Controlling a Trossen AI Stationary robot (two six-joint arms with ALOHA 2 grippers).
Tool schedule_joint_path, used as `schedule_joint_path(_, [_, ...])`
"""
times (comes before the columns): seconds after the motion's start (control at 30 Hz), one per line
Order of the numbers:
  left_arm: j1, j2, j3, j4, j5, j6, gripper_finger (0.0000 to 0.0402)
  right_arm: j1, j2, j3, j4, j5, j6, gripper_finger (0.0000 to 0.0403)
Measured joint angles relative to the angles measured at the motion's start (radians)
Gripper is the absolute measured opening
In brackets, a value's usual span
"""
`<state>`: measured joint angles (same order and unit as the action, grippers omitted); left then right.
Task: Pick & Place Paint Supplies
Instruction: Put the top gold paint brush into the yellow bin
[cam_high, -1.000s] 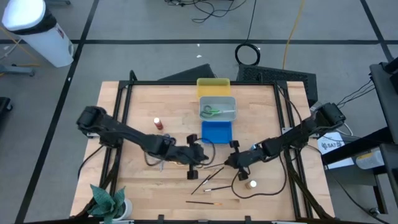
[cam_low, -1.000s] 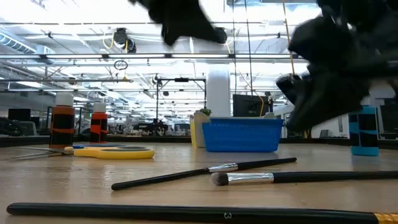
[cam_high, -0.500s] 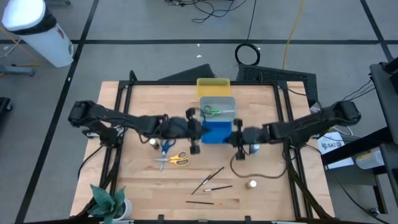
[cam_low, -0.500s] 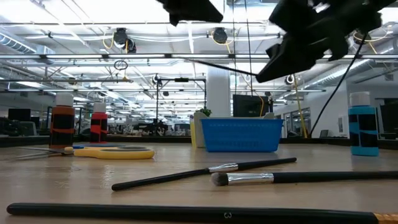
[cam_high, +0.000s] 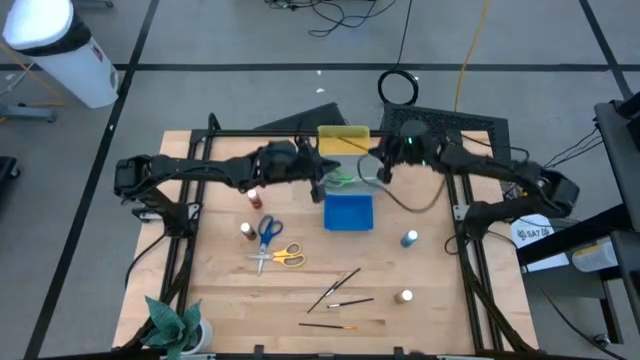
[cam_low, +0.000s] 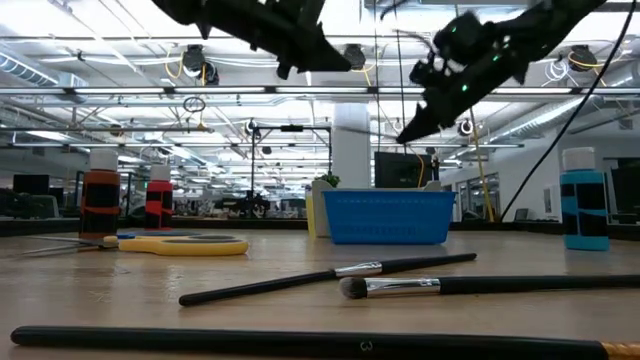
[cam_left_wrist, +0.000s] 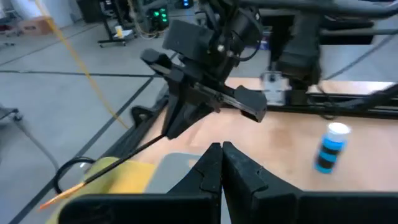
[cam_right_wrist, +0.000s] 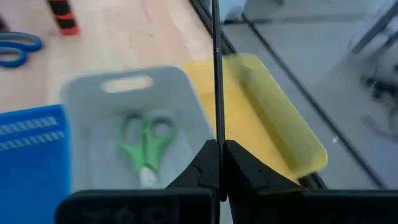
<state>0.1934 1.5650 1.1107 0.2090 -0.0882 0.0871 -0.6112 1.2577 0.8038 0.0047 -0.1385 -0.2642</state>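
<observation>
Left to right on the wooden table (cam_high: 220, 290): green plant (cam_high: 175, 325) sits at the near left corner, red paint bottle (cam_high: 254, 198) and brown paint bottle (cam_high: 247, 231) on the left-centre, blue-handled scissors (cam_high: 265, 234) just beside the brown bottle, yellow-handled scissors (cam_high: 288, 256) touching or nearly touching the blue pair's blades. Open bare wood to the left of these, out to the black frame rails. Left gripper (cam_high: 318, 180) hangs above the trays' left side, fingers pressed together with nothing between them in the left wrist view (cam_left_wrist: 221, 168). Tray row runs at centre toward the far edge: yellow tray (cam_high: 343, 139) at the far edge, grey tray (cam_high: 368, 178) next, blue tray (cam_high: 349, 212) nearest. Green-handled scissors (cam_right_wrist: 144, 142) lie inside the grey tray. Right gripper (cam_high: 383, 165) is up over the grey and yellow trays, jaws clamped on a thin dark brush (cam_right_wrist: 216, 68) that points out over the yellow tray; its orange tip shows in the left wrist view. Three more brushes (cam_high: 338, 298) lie loose near the front edge at centre, two crossing or close, one (cam_high: 328, 325) apart nearest the edge. Blue paint bottle (cam_high: 409, 239) stands right of the blue tray, whitish paint bottle (cam_high: 404, 297) nearer the front right. Clear wood between blue tray and brushes.
</observation>
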Motion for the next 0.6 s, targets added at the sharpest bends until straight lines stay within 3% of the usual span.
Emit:
schedule_joint_path(0.13, [0.061, 0.0, 0.0, -0.022, 0.035, -0.016, 0.0008, -0.098, 0.144, 0.06, 0.012, -0.101, -0.002, 0.0])
schedule_joint_path(0.3, [0.107, 0.0, 0.0, -0.032, 0.063, -0.021, 0.0008, -0.125, 0.282, 0.114, 0.027, -0.1, -0.01, 0.0])
schedule_joint_path(0.6, [0.122, 0.0, 0.0, -0.059, 0.066, -0.02, 0.0008, -0.125, 0.315, 0.136, 0.091, -0.1, -0.01, 0.0028])
